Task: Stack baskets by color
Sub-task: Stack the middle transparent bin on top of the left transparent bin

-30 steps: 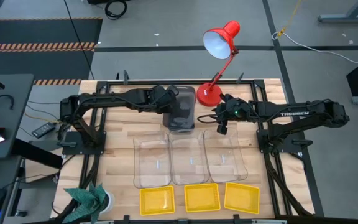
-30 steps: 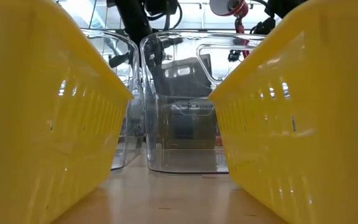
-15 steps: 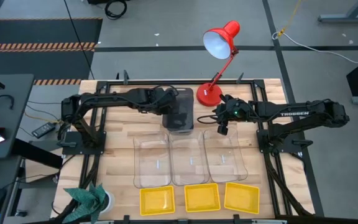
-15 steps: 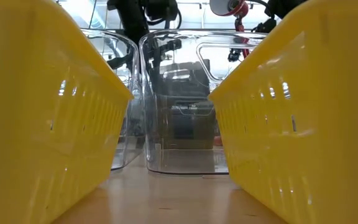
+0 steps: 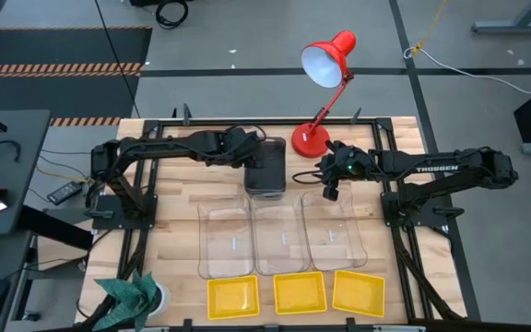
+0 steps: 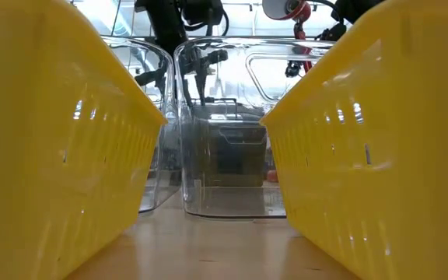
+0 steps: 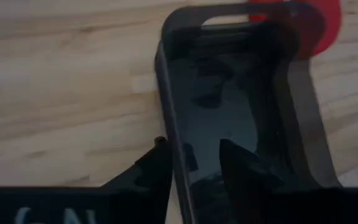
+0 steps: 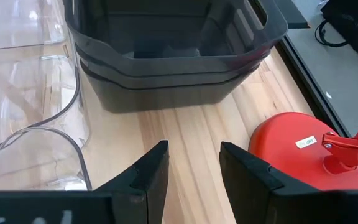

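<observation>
Dark grey baskets (image 5: 266,167) sit nested in one stack on the table's far middle, beside the red lamp's base; the right wrist view shows them (image 8: 166,56) level in one another. My left gripper (image 5: 251,159) is open, its fingers on either side of the top grey basket's left long wall (image 7: 169,118). My right gripper (image 8: 194,167) hangs open over bare wood to the right of the stack. Three clear baskets (image 5: 279,238) stand side by side in mid-table. Three yellow baskets (image 5: 300,292) line the near edge. My left gripper stands astride the top grey basket's left long wall (image 7: 174,155), one finger (image 7: 157,165) outside and one (image 7: 241,165) inside, slanting down from the table's left. Whether either finger touches the wall, I cannot tell. The basket rests in the stack.
The red desk lamp's base (image 5: 309,140) stands just right of the grey stack, its shade (image 5: 325,60) beyond the far edge. A green crumpled thing (image 5: 132,293) lies at the near left corner. Bare wood shows left of the clear baskets.
My left gripper has opened and let go of the top grey basket. The basket, held tilted and raised above the stack a second ago, has sunk and now sits level in the grey baskets below it.
</observation>
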You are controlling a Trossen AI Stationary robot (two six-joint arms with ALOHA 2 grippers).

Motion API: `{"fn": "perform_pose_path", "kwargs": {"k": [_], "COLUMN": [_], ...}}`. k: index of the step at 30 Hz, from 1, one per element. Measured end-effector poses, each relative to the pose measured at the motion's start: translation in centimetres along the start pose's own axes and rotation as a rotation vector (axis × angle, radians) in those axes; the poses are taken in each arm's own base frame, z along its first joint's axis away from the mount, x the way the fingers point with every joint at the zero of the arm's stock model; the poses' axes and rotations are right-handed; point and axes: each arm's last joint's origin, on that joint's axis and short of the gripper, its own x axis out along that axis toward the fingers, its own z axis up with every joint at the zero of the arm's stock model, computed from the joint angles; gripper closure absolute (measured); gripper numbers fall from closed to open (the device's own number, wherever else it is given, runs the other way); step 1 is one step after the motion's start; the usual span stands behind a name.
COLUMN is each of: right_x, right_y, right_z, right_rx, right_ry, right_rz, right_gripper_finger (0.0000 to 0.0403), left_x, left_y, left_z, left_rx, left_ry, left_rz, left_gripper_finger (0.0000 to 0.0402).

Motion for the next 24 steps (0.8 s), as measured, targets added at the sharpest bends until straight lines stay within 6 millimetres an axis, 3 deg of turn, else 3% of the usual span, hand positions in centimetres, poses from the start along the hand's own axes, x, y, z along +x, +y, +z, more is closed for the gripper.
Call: {"fn": "perform_pose_path", "kwargs": {"k": [4, 13, 19, 24], "right_x": [0.0, -1.1, -3.6, -5.0], "right_y": [0.0, -0.4, -0.9, -0.4], "right_z": [-0.1, -0.2, 0.2, 0.3], "right_rx": [-0.008, -0.032, -0.039, -0.060], "right_ry": [0.011, 0.001, -0.098, -0.178], "right_rz": [0.006, -0.076, -0.085, 0.109], "right_gripper_finger": [0.0254, 0.0254, 0.0254, 0.0254], "left_x": [-0.9, -5.9, -7.8, -8.4], "left_y": [-0.8, -3.1, -4.0, -3.8], "left_z": [0.7, 0.1, -2.0, -6.0], "left_rx": [0.223, 1.004, 1.150, 1.310], "left_ry": [0.001, 0.056, 0.069, 0.123], "left_rz": [-0.066, -0.274, -0.313, -0.249], "left_gripper_finger": [0.0252, 0.0265, 0.0278, 0.0289]}}
